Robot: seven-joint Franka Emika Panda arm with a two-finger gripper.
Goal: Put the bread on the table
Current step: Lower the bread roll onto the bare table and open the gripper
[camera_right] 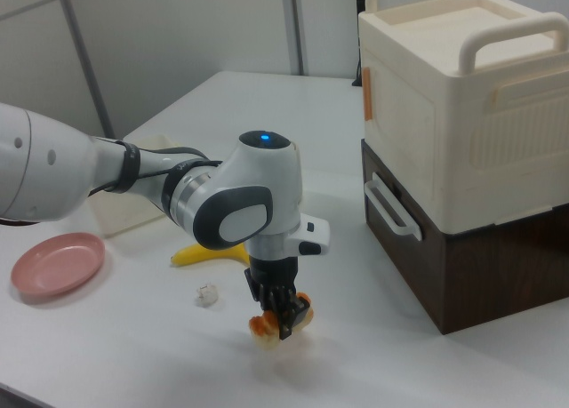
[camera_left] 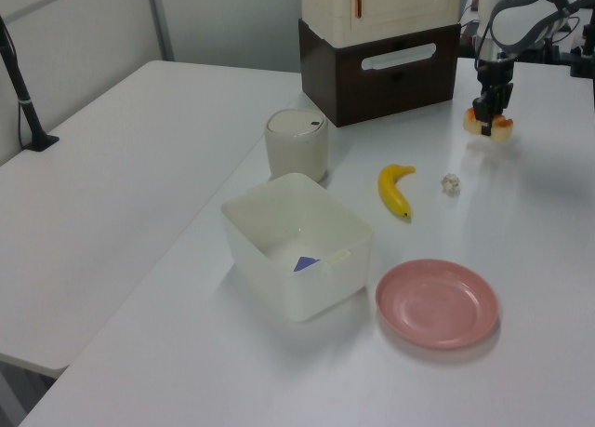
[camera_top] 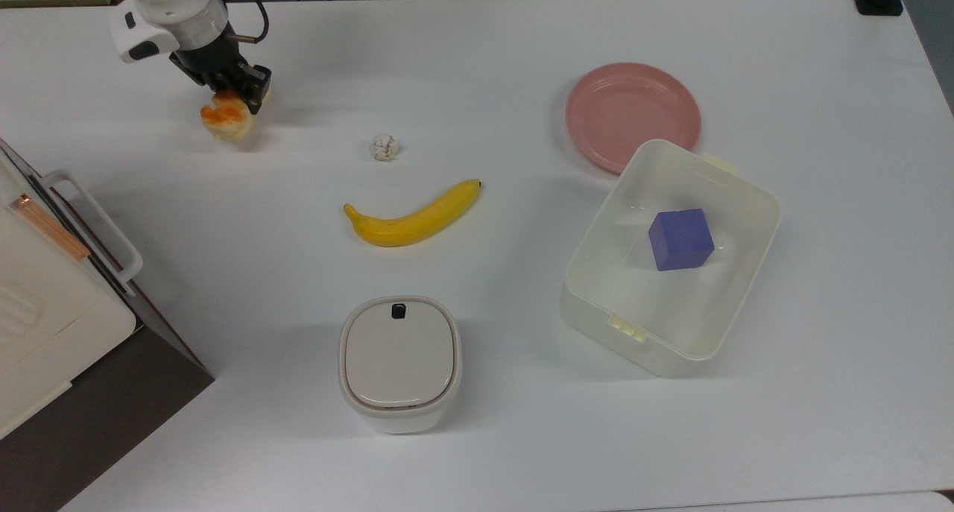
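White tabletop fills the top view: the table (camera_top: 522, 437) carries a banana (camera_top: 412, 216) at its middle, a paper ball (camera_top: 384, 147) just above it, a pink plate (camera_top: 633, 115) touching a pale tub (camera_top: 671, 258) with a purple cube (camera_top: 680, 238) inside, and a lidded canister (camera_top: 400, 363). At the top view's upper left the gripper (camera_top: 232, 99) is closed on the bread (camera_top: 226, 121), which sits low over the table; contact with it cannot be judged

From the left view, the gripper (camera_left: 490, 113) points down, pinching the bread (camera_left: 489, 126) beside a stacked cream-and-brown box (camera_left: 381, 46), well apart from the banana (camera_left: 394, 191)

From the right view, the gripper (camera_right: 277, 312) clamps the bread (camera_right: 278, 324) close above the table (camera_right: 373, 364), near the paper ball (camera_right: 207, 294)
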